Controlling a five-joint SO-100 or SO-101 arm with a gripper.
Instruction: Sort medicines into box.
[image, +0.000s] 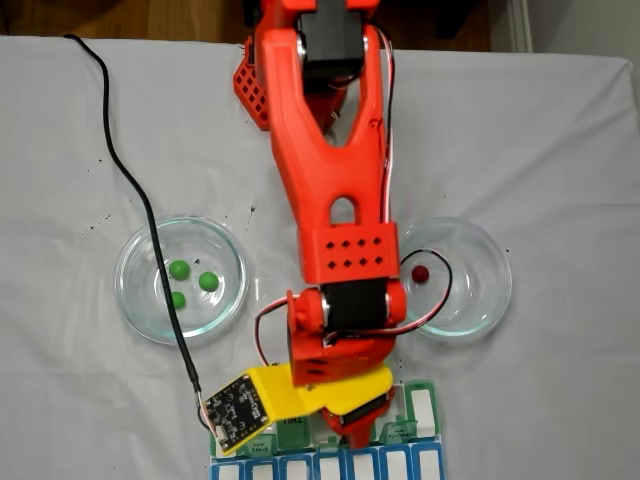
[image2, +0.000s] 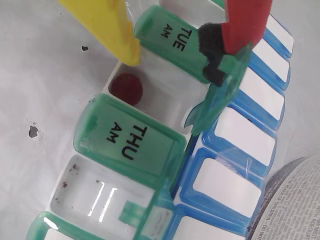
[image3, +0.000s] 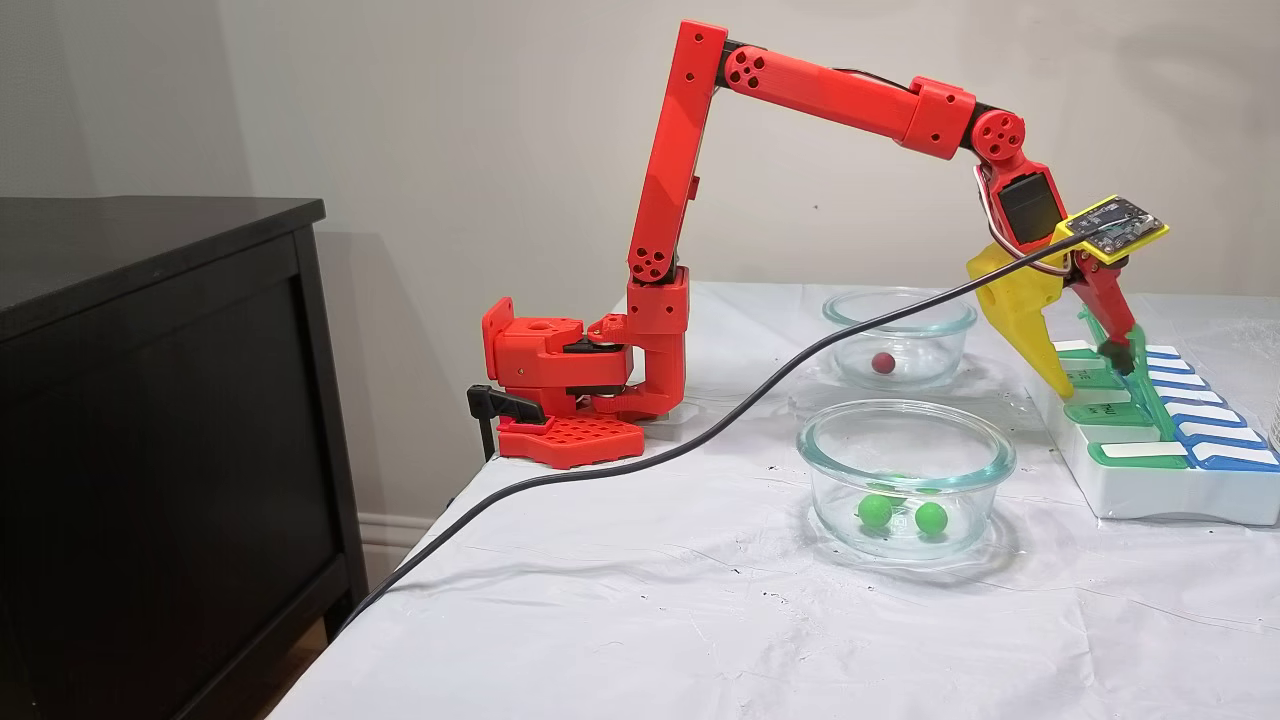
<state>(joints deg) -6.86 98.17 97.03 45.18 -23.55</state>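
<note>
Three green pills (image: 188, 279) lie in the glass dish (image: 130, 292) to the left of the arm in the top-down fixed view; one dark red pill (image: 420, 272) lies in the dish to its right (image: 492, 290). Another red pill (image2: 126, 88) rests in the open compartment of the pill organizer (image2: 125, 145) between the TUE lid (image2: 172, 37) and the THU lid (image2: 127, 142), as the wrist view shows.

Gripper (image2: 175, 55): positioned directly over that open compartment. The yellow finger (image2: 107, 27) and the red finger (image2: 245, 25) stand partway apart and hold no pill. The black pad of the red finger touches the raised green lid (image2: 220, 97) of that compartment.

Handling, as judged: the pills appear small, round, hard and glossy. Expect them to be light and to roll or slip from the pads. Take hold across the widest part, with both fingers lowered into the dish. The hinged lids look thin and flexible; avoid side loads on them.

Surface: a white sheet (image3: 600, 600) covers the table, wrinkled and marked with dark specks. A black cable (image3: 700, 435) crosses it beside the dish of green pills.

Room: a dark cabinet (image3: 150, 450) stands beyond the table edge, far from the organizer, against a plain wall
</note>
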